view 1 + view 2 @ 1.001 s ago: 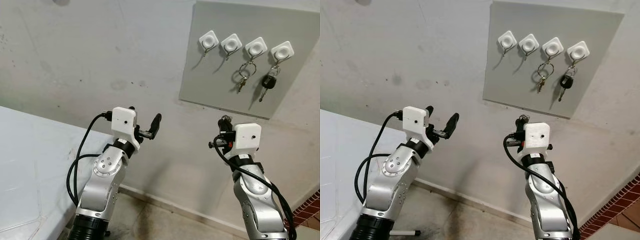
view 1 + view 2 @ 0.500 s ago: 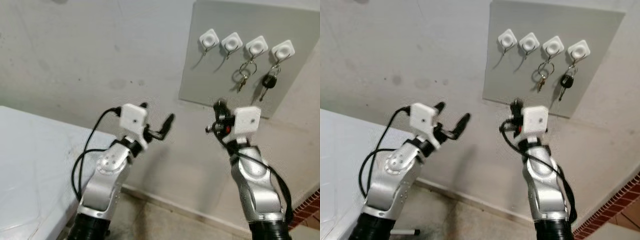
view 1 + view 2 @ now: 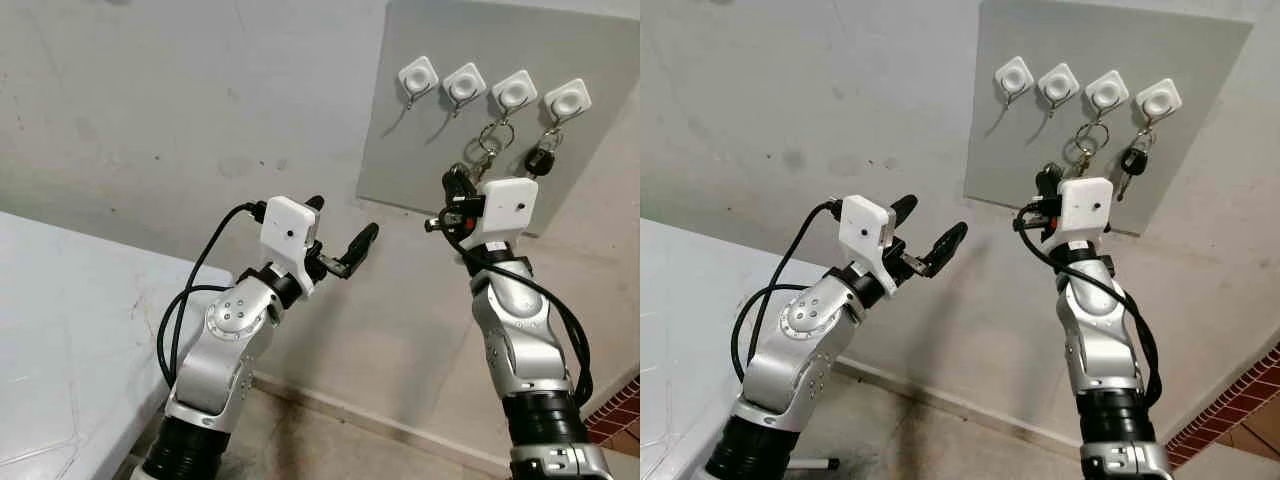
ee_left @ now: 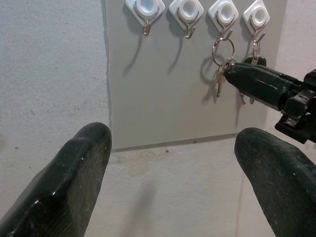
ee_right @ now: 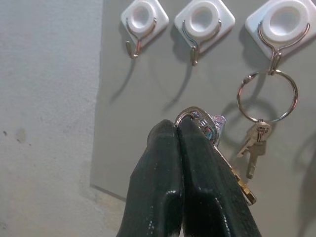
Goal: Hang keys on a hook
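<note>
Right end effector (image 5: 177,133) clamped on the keys (image 5: 212,129) in front of the grey board (image 3: 420,150).
Its fingers pinch the keys just below the second hook (image 5: 195,52), beside the key ring (image 5: 266,96) on the third hook; the first hook (image 5: 132,48) is bare. Left end effector (image 3: 340,235) hovers with fingers apart, left of the board's lower edge, past the white surface's right edge, open wall between.

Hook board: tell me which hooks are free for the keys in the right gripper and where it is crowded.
Free: the two left hooks, both bare. Crowded: the third hook carries a key ring with keys, the fourth a black-headed key. The right gripper, shut on its keys, is below the second hook, close beside that ring.
</note>
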`<state>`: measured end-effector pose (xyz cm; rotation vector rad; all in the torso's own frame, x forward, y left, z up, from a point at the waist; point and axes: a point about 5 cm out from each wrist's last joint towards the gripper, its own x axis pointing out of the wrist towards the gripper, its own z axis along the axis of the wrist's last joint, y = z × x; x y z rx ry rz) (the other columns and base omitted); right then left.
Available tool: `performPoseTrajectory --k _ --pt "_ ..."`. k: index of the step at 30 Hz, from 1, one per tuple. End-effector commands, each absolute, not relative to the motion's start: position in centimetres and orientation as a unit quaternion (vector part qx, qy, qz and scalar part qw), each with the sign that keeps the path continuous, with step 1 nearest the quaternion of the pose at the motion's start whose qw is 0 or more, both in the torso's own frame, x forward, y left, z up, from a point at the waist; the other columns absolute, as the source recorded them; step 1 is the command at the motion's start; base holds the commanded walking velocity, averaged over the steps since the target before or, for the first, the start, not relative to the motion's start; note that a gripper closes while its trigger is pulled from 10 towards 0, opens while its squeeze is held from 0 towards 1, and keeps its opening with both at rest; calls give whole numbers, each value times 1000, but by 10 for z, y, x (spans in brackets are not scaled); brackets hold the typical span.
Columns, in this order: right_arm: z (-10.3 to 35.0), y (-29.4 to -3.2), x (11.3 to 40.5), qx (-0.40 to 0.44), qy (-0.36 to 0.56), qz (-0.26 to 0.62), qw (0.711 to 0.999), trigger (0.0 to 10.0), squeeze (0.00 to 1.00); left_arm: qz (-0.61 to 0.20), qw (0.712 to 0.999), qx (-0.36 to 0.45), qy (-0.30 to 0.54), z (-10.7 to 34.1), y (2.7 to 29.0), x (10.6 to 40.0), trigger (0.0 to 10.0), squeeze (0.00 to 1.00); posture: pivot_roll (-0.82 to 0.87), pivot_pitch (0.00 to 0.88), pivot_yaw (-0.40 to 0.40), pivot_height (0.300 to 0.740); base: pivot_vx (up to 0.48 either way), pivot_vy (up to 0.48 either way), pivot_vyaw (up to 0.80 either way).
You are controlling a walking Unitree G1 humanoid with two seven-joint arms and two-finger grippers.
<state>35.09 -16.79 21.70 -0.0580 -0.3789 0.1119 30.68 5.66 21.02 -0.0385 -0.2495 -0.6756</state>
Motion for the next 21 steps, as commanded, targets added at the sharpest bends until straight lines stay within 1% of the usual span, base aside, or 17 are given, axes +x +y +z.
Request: performPoseTrajectory --k 1,3,8,12,14,21 --pt "223 -171 355 -26 -198 49 979 10000 0 -330 934 -21 -137 221 57 307 10000 0 -3 68 -20 740 0 0 0" --pt "224 -172 357 -25 -199 49 978 10000 0 -330 934 -26 -136 222 57 307 10000 0 -3 68 -20 740 0 0 0" --pt "240 -172 374 -4 -206 76 976 10000 0 -335 931 -27 -143 228 54 307 10000 0 -5 77 -18 740 0 0 0" --pt "244 -173 378 2 -207 83 975 10000 0 -336 930 -29 -144 229 53 306 10000 0 -3 81 -21 740 0 0 0" --pt "248 -172 383 26 -204 105 973 10000 0 -334 931 -29 -144 230 53 305 10000 0 0 83 -22 740 0 0 0" --pt "260 -172 390 39 -217 138 966 10000 0 -332 932 -33 -141 230 53 303 10000 0 9 80 -29 740 0 0 0"
